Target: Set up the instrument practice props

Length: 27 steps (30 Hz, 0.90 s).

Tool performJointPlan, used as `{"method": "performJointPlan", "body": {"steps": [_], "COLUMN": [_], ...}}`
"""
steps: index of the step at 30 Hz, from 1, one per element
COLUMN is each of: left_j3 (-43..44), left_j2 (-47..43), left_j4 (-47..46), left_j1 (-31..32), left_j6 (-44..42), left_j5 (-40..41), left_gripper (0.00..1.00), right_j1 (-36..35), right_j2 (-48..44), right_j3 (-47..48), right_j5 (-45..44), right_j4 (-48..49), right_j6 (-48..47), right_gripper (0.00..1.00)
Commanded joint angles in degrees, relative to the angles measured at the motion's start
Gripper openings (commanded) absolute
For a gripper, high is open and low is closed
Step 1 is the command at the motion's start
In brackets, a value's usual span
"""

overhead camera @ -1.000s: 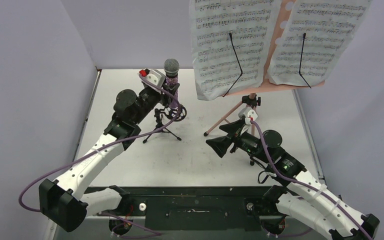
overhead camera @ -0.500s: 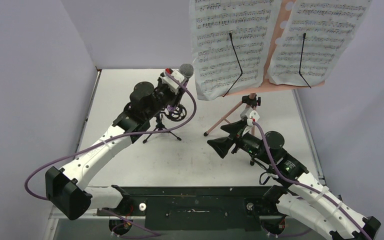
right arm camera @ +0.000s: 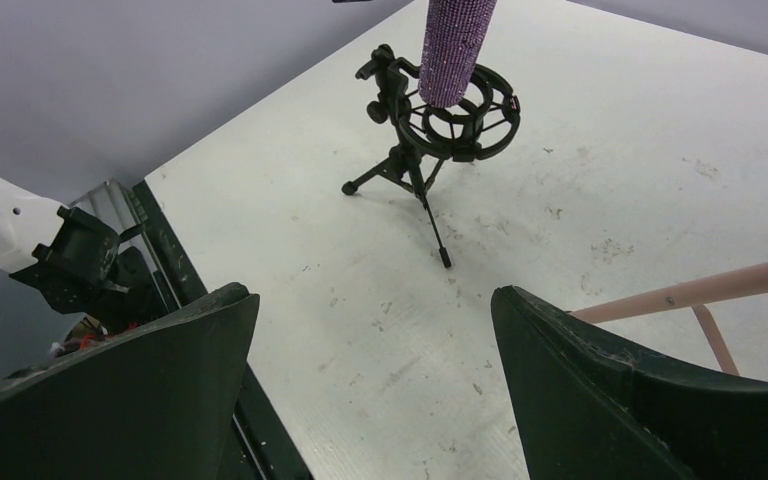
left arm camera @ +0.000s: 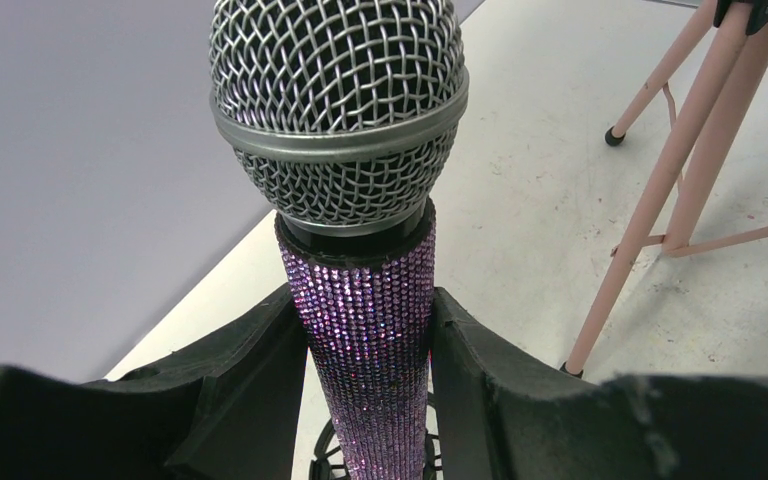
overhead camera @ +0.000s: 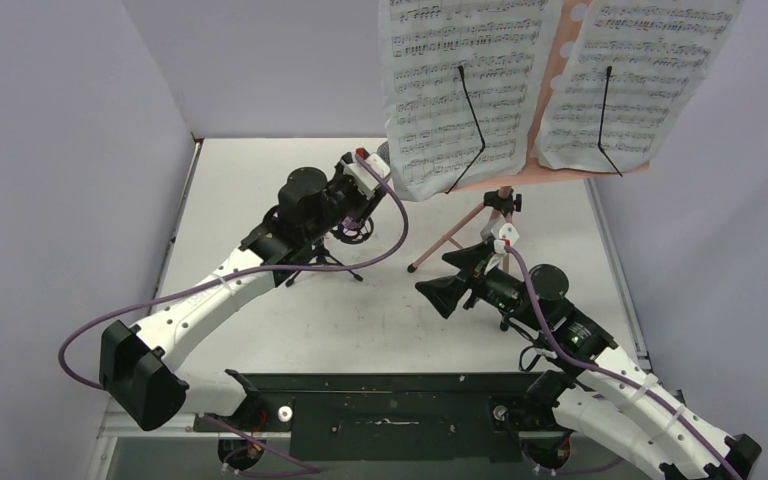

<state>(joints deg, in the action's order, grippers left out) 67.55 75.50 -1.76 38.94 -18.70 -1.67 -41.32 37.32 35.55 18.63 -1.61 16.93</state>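
Note:
The glittery purple microphone (left arm camera: 368, 330) with a grey mesh head (left arm camera: 338, 110) is clamped between my left gripper's (left arm camera: 365, 310) black fingers (left arm camera: 250, 360). In the top view the left gripper (overhead camera: 358, 192) holds it tilted toward the music stand, its head partly behind a page. The microphone's lower end (right arm camera: 455, 50) hangs free of the ring of the small black tripod mic stand (right arm camera: 430, 140), which also shows in the top view (overhead camera: 325, 255). The pink music stand (overhead camera: 552, 60) carries two white sheet-music pages (overhead camera: 460, 80). My right gripper (overhead camera: 447, 277) is open and empty, well above the table (right arm camera: 375, 370).
The music stand's pink legs (left arm camera: 680, 150) spread over the table right of the mic stand; one leg (right arm camera: 700, 290) runs just behind my right finger. Grey walls close the table on the left, back and right. The black base rail (overhead camera: 390, 400) lies at the near edge.
My left arm has swung right and away from me with the microphone, tipping its head from upright toward the music stand's left page. The right arm has barely moved.

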Motion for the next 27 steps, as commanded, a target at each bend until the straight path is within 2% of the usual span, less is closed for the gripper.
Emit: {"method": "performJointPlan", "body": {"steps": [1, 11, 27], "left_j3": [3.5, 2.2, -2.4], "left_j2": [0.0, 1.2, 0.0], "left_j4": [-6.8, -11.5, -14.1], "left_j1": [0.9, 1.1, 1.8], "left_j6": [-1.1, -1.8, -0.3], "left_j5": [0.4, 1.2, 2.7], "left_gripper": [0.00, 0.00, 0.00], "right_j1": [0.1, 0.0, 0.0], "right_j2": [-0.6, -0.2, 0.5], "right_j3": [-0.3, -0.4, -0.5], "right_j5": [-0.8, -1.0, -2.0], "right_j4": [1.8, 1.8, -0.2], "right_j6": [-0.6, -0.8, -1.6], "right_gripper": [0.90, 0.90, 0.90]}}
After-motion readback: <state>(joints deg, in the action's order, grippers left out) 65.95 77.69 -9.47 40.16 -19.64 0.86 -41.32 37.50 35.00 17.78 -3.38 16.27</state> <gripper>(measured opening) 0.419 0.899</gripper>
